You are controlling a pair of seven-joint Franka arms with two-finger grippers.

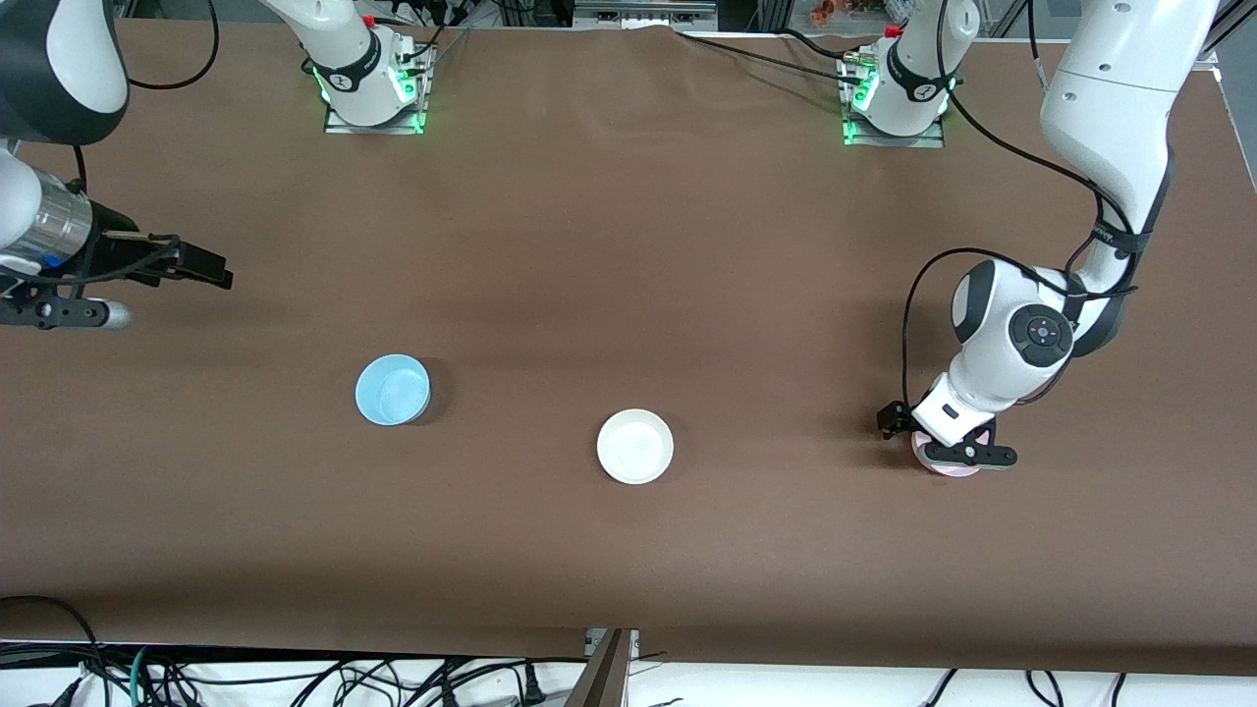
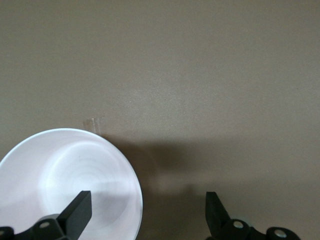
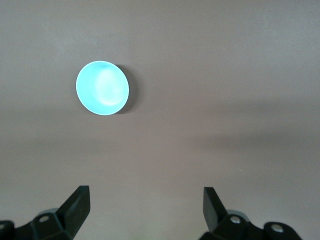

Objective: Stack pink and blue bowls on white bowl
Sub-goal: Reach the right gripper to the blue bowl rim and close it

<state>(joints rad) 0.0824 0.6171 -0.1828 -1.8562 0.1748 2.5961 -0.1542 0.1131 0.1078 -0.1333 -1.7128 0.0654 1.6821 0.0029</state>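
Nothing is stacked yet: the white bowl (image 1: pixel 635 447) sits bare on the tabletop (image 1: pixel 628 245), blue bowl (image 1: pixel 393 390) at its ten o'clock, while the open left hand (image 1: pixel 945 440) straddles the pink bowl's (image 1: pixel 948 467) rim (ungripped) and the open right hand (image 1: pixel 201 265) moves high above the table.

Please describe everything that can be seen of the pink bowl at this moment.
The pink bowl is small, round and pale, and it looks like smooth plain plastic. It stands upright on the brown table, toward the left arm's end, about as near to the front camera as the white bowl. From the front it is mostly hidden under the left gripper. In the left wrist view it looks empty and almost white, and the open gripper has one finger over its inside and the other outside its rim. Contact cannot be told.
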